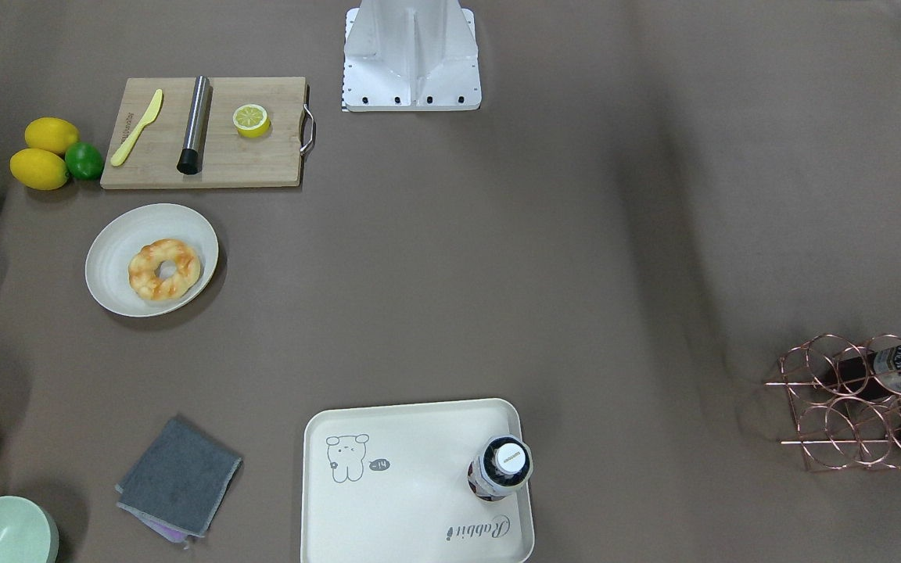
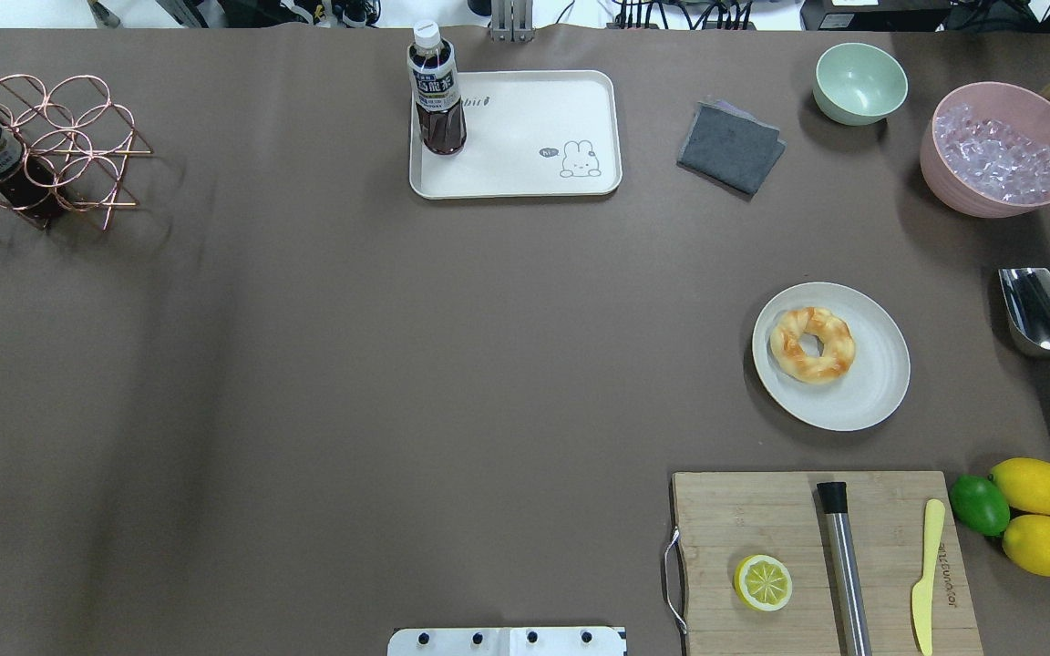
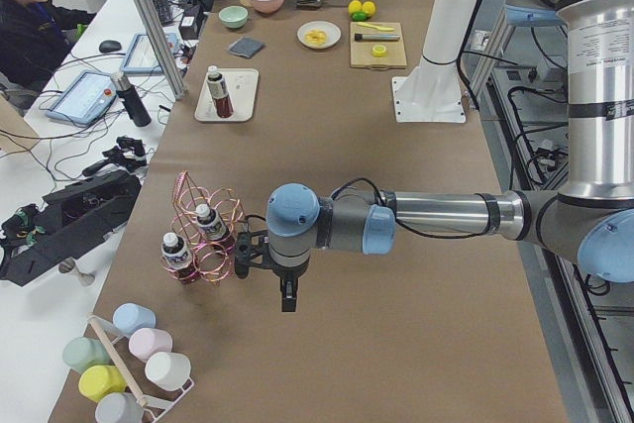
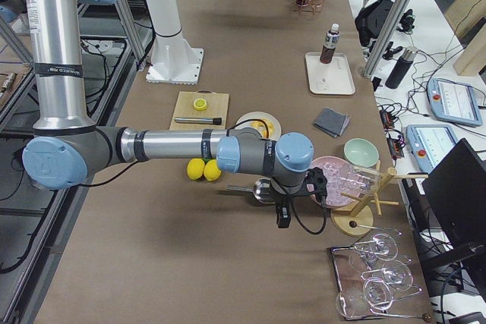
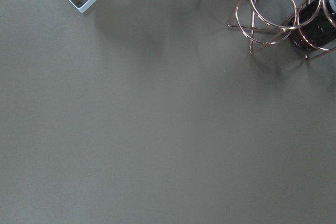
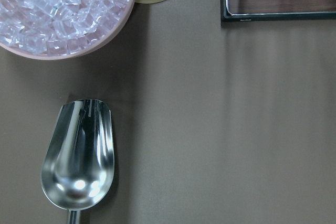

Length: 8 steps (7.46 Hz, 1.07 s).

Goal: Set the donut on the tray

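On round plate (image 2: 867,401), donut (image 2: 812,343) lay well apart from tray (image 2: 525,146). My left gripper (image 3: 287,296) and right gripper (image 4: 282,218) hung over table ends; jaw state, could not tell. Risks judged: ridged ring slipping from pinch; placement knocking bottle (image 2: 437,100) standing on tray.

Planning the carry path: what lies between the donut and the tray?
Bare table between donut and tray in the overhead view; the grey cloth sits aside.

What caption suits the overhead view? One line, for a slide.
Donut rests on a round plate; the cream tray at the table's far edge holds only a bottle.
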Tool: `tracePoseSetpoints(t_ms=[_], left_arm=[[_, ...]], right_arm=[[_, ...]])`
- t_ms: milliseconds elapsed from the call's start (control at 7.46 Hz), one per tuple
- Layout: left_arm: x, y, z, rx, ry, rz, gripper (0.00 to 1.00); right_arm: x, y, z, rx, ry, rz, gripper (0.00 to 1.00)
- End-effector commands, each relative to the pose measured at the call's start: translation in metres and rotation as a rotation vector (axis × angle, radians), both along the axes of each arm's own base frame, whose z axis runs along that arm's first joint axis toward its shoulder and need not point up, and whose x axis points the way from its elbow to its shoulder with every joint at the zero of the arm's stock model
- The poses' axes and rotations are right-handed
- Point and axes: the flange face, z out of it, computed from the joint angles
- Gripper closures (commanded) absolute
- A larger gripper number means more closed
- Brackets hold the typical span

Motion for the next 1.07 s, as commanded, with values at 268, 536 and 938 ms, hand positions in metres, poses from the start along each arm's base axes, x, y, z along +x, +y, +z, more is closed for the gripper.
tracePoseSetpoints(t_ms=[268,536,938], left_arm=[[0.000,0.000,0.004,-0.009,0.001,0.000,0.02],[0.000,0.001,0.003,-0.007,0.000,0.000,0.02],[0.001,0.008,0.009,-0.020,0.001,0.001,0.02]], right_arm=[[-0.001,-0.001,-0.002,0.001,0.000,0.002,0.00],[-0.003,-0.002,-0.011,0.012,-0.004,0.003,0.00],[-0.066,-0.004,-0.077,-0.022,-0.037,0.048,0.00]])
